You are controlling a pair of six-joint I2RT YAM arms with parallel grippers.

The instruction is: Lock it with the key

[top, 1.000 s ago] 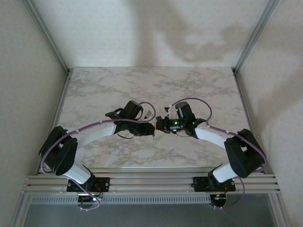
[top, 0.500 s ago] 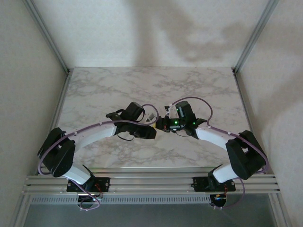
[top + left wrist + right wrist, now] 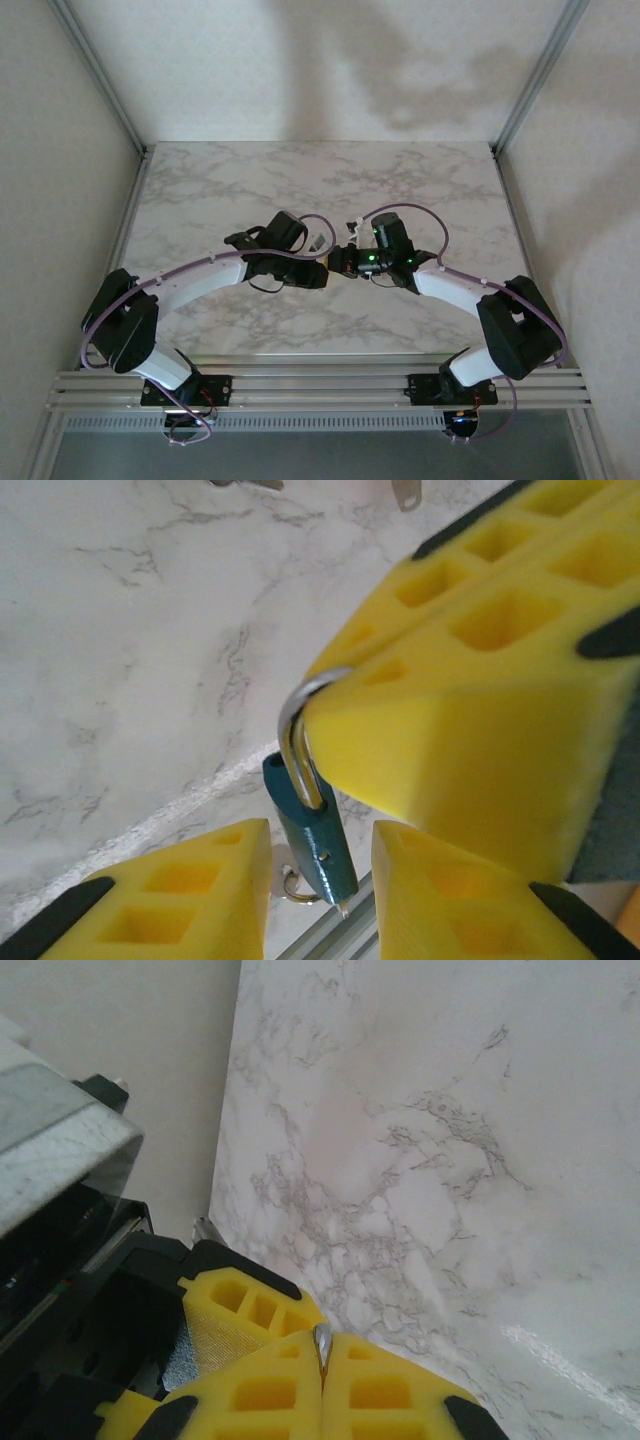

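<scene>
A teal padlock [image 3: 312,840] hangs by its silver shackle [image 3: 296,742] from my right gripper's yellow fingers [image 3: 470,680]. In the right wrist view my right gripper [image 3: 322,1352] is shut on that thin silver shackle [image 3: 322,1340]. My left gripper [image 3: 318,832] is open and straddles the padlock body, with a gap on each side. The key [image 3: 284,868] with its ring shows just behind the padlock's lower end, where a small silver tip [image 3: 343,910] sticks out. In the top view the left gripper [image 3: 322,272] and the right gripper [image 3: 341,263] meet over the middle of the marble table [image 3: 250,180].
Two small metal pieces [image 3: 405,492] lie on the marble at the far edge of the left wrist view. The aluminium rail [image 3: 320,385] runs along the near table edge, and frame posts [image 3: 100,75] stand at the back corners. Bare marble lies behind both arms.
My left gripper has stayed nearly in place, close to the right gripper and the padlock. The right arm has stayed put.
</scene>
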